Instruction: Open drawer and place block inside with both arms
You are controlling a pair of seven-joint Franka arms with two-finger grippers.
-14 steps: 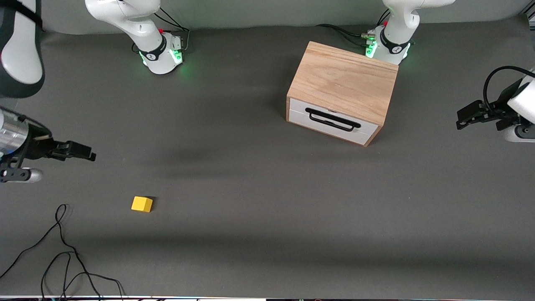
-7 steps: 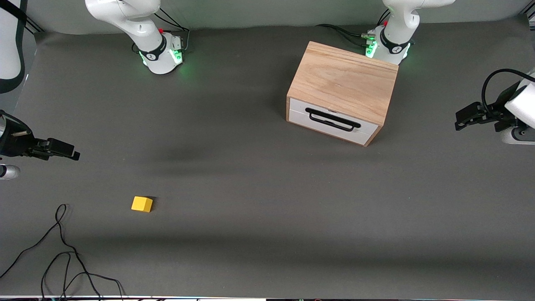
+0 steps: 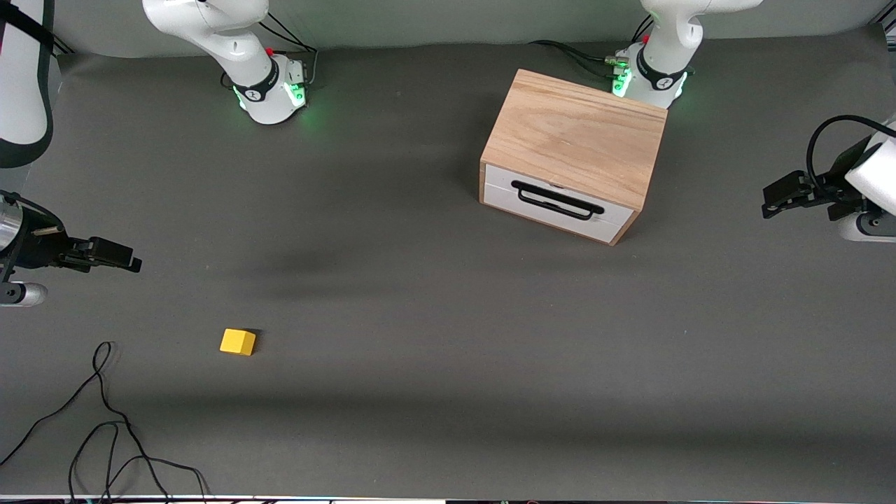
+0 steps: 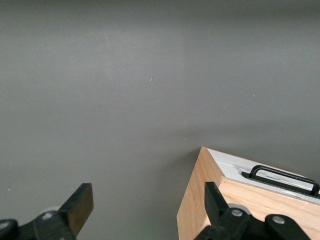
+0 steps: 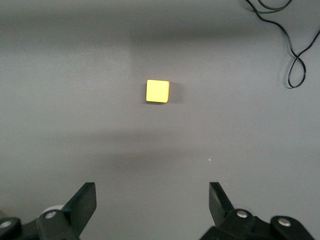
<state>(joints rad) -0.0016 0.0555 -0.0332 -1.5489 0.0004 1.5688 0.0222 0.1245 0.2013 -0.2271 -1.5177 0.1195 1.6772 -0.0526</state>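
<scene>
The yellow block lies on the grey mat toward the right arm's end of the table, and shows in the right wrist view. The oak cabinet stands near the left arm's base, its white drawer shut, black handle facing the front camera. The cabinet's corner and handle show in the left wrist view. My right gripper is open and empty in the air over the mat at the right arm's end. My left gripper is open and empty over the mat at the left arm's end, apart from the cabinet.
Loose black cables lie on the mat near the front edge at the right arm's end, also in the right wrist view. The two green-lit arm bases stand along the back edge.
My right gripper drew back toward the table's end, then came a little way in again. My left gripper has hardly moved. The block and the drawer have not moved.
</scene>
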